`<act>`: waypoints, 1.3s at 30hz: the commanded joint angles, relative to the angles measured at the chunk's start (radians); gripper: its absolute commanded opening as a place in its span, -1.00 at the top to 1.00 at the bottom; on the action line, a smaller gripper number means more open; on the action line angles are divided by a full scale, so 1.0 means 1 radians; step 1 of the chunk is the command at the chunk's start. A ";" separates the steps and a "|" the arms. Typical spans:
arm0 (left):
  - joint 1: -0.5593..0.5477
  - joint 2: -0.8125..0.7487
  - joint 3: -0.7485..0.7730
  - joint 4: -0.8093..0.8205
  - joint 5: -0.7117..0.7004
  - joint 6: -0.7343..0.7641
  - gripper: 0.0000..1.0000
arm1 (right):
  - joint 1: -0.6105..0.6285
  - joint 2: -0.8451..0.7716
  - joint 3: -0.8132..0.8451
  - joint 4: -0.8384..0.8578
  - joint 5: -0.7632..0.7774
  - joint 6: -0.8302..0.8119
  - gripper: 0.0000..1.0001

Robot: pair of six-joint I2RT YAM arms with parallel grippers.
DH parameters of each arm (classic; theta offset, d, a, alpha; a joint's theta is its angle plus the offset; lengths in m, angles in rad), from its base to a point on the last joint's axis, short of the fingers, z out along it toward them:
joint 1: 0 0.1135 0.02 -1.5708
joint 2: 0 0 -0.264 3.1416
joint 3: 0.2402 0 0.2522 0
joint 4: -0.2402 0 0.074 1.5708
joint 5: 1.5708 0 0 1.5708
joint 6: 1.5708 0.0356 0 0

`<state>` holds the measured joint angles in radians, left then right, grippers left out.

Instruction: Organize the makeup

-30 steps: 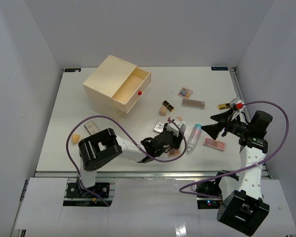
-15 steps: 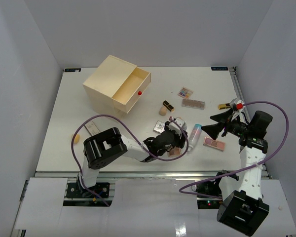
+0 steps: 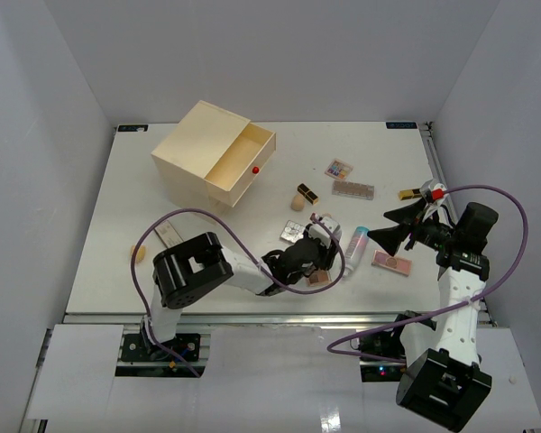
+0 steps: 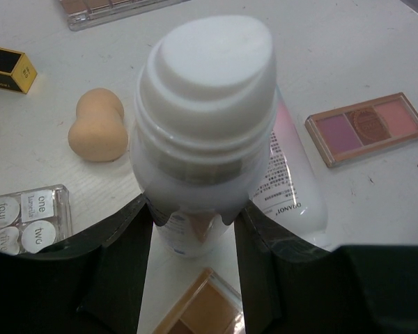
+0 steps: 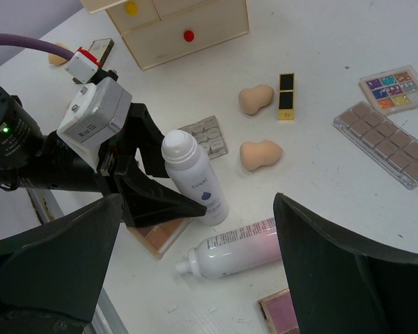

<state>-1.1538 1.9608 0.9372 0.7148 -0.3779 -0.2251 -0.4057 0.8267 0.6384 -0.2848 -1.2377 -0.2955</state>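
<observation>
Seemingly mid-pick: the left gripper (image 4: 194,229) pinches the upright white bottle (image 4: 205,104) low on its sides, a brown palette (image 4: 202,312) just nearside of it. Just right of the bottle lies the clear pink bottle (image 4: 292,188); the right gripper (image 3: 392,227) hangs beyond that, spread wide and empty. Well past the bottle, the drawer chest (image 3: 198,144) has a drawer pulled out: next, lift straight and carry it there.

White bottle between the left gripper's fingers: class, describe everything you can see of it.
The white bottle is a smooth plastic-looking cylinder with a rounded white cap above a ribbed collar and a small purple logo on its side. It stands upright on the table, the left gripper closed around its lower body. A pink-white bottle lies just beside it, not clearly touching.
</observation>
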 commanded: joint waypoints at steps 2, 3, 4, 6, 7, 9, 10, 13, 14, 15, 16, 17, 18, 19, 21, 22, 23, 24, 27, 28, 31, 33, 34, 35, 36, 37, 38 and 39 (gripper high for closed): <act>0.006 -0.249 0.027 -0.177 0.062 0.035 0.94 | -0.005 -0.030 -0.008 0.020 -0.001 0.002 -0.91; 0.008 -0.292 0.037 -0.249 0.072 0.042 0.97 | -0.005 -0.036 -0.009 0.021 0.005 0.004 -0.91; 0.010 -0.341 0.049 -0.328 0.081 0.047 0.99 | -0.005 -0.044 -0.009 0.022 0.010 0.006 -0.91; 0.019 -0.421 0.086 -0.482 0.093 0.046 1.00 | -0.005 -0.053 -0.008 0.022 0.018 0.013 -0.91; 0.027 -0.459 0.105 -0.570 0.097 0.042 1.00 | -0.005 -0.057 -0.007 0.022 0.017 0.014 -0.91; 0.042 -0.530 0.176 -0.765 0.094 0.035 1.00 | -0.005 -0.062 -0.005 0.022 0.015 0.017 -0.91; 0.052 -0.559 0.225 -0.854 0.090 0.030 1.00 | -0.005 -0.063 -0.005 0.022 0.012 0.019 -0.91; 0.106 -0.595 0.394 -1.066 0.054 0.018 1.00 | -0.005 -0.069 -0.005 0.022 0.001 0.026 -0.91; 0.130 -0.596 0.440 -1.146 0.030 0.017 1.00 | -0.006 -0.071 -0.005 0.021 -0.003 0.028 -0.91; 0.145 -0.591 0.491 -1.196 -0.003 0.018 1.00 | -0.007 -0.072 -0.006 0.022 -0.009 0.029 -0.91; 0.162 -0.585 0.561 -1.261 -0.027 0.018 1.00 | -0.006 -0.073 -0.006 0.022 -0.014 0.031 -0.91; 0.181 -0.576 0.631 -1.320 -0.044 0.019 1.00 | -0.005 -0.074 -0.007 0.022 -0.018 0.032 -0.91; 0.203 -0.565 0.684 -1.362 -0.062 0.020 1.00 | -0.005 -0.074 -0.008 0.022 -0.023 0.033 -0.90; 0.217 -0.552 0.729 -1.389 -0.077 0.022 1.00 | -0.005 -0.074 -0.010 0.023 -0.025 0.034 -0.90; 0.250 -0.508 0.813 -1.439 -0.104 0.033 1.00 | -0.005 -0.074 -0.013 0.026 -0.031 0.038 -0.90; 0.259 -0.474 0.884 -1.478 -0.142 0.039 1.00 | -0.005 -0.076 -0.014 0.027 -0.034 0.039 -0.90; 0.270 -0.456 0.950 -1.517 -0.173 0.051 1.00 | -0.005 -0.077 -0.014 0.028 -0.034 0.040 -0.90; 0.277 -0.427 0.990 -1.551 -0.198 0.060 1.00 | -0.005 -0.077 -0.015 0.029 -0.035 0.041 -0.90; 0.312 -0.337 1.099 -1.621 -0.249 0.088 1.00 | -0.005 -0.083 -0.018 0.029 -0.040 0.042 -0.90; 0.327 -0.309 1.129 -1.639 -0.256 0.094 1.00 | -0.005 -0.085 -0.019 0.029 -0.041 0.041 -0.90; 0.396 -0.265 1.168 -1.700 -0.249 0.104 1.00 | -0.005 -0.087 -0.019 0.029 -0.043 0.044 -0.90; 0.428 -0.248 1.181 -1.723 -0.236 0.101 1.00 | -0.005 -0.087 -0.020 0.029 -0.045 0.044 -0.90; 0.439 -0.238 1.184 -1.732 -0.234 0.101 1.00 | -0.005 -0.087 -0.021 0.029 -0.045 0.044 -0.90; 0.446 -0.226 1.188 -1.742 -0.238 0.102 1.00 | -0.005 -0.086 -0.022 0.030 -0.047 0.044 -0.90; 0.452 -0.218 1.195 -1.750 -0.247 0.104 1.00 | -0.005 -0.086 -0.022 0.030 -0.050 0.046 -0.90; 0.453 -0.205 1.203 -1.762 -0.255 0.105 1.00 | -0.005 -0.086 -0.022 0.031 -0.051 0.046 -0.90; 0.455 -0.191 1.212 -1.775 -0.263 0.106 1.00 | -0.005 -0.086 -0.022 0.031 -0.053 0.047 -0.90; 0.456 -0.180 1.219 -1.785 -0.270 0.111 1.00 | -0.005 -0.086 -0.021 0.032 -0.054 0.048 -0.90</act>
<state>-0.6995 1.7971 2.0745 -1.0167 -0.5913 -0.1333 -0.4057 0.7513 0.6235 -0.2810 -1.2575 -0.2635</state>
